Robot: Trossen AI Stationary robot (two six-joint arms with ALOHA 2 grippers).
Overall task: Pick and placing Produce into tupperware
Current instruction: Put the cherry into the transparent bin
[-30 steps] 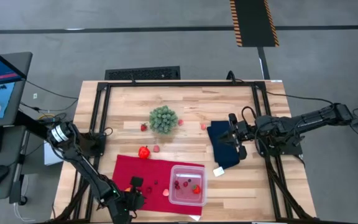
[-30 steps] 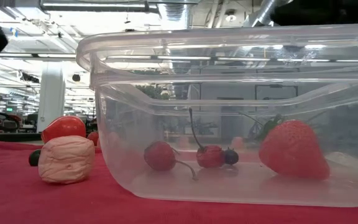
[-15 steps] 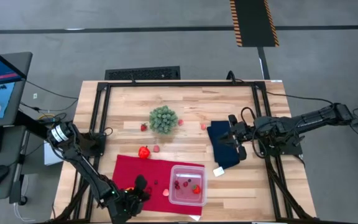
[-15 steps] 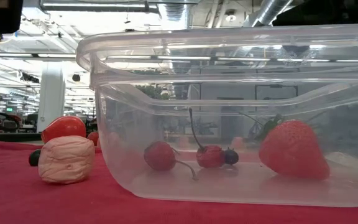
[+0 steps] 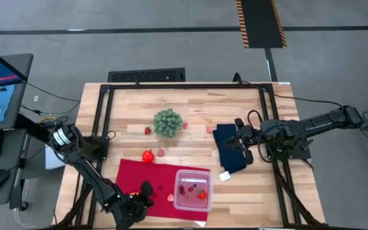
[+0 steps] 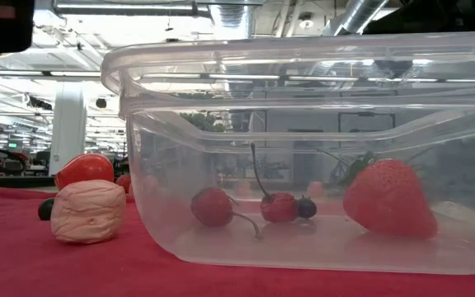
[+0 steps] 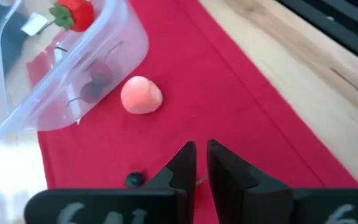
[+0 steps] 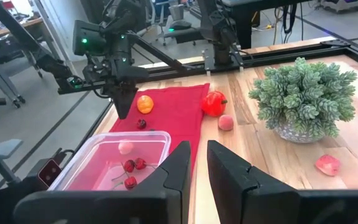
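Looking from the near table edge outward, we find our left gripper (image 5: 140,191) poised over the red cloth (image 5: 133,172), jaws nearly pinched together with a cherry's thin stem between them. Just beside it a tiny dark berry (image 7: 134,180) lies loose, and a pale pink lumpy piece (image 7: 142,95) sits close to the wall of the tupperware (image 5: 192,190), touching nothing.

Inside the tupperware we count a strawberry (image 6: 388,198), three cherries (image 6: 213,206) and a small dark berry, so we judge the job partly done. The strawberry lies on its side, long axis roughly level, leafy cap toward the middle of the tub and tip toward its wall.

Farther out, still waiting for us, are a red pepper-like piece (image 5: 147,156) at the cloth's far edge, a pink bit (image 5: 161,153) next to it, and small red pieces either side of the green bushy ball (image 5: 168,122).

Our right gripper (image 5: 238,142) rests over the dark blue cloth (image 5: 230,153), fingers a little apart, holding nothing visible.
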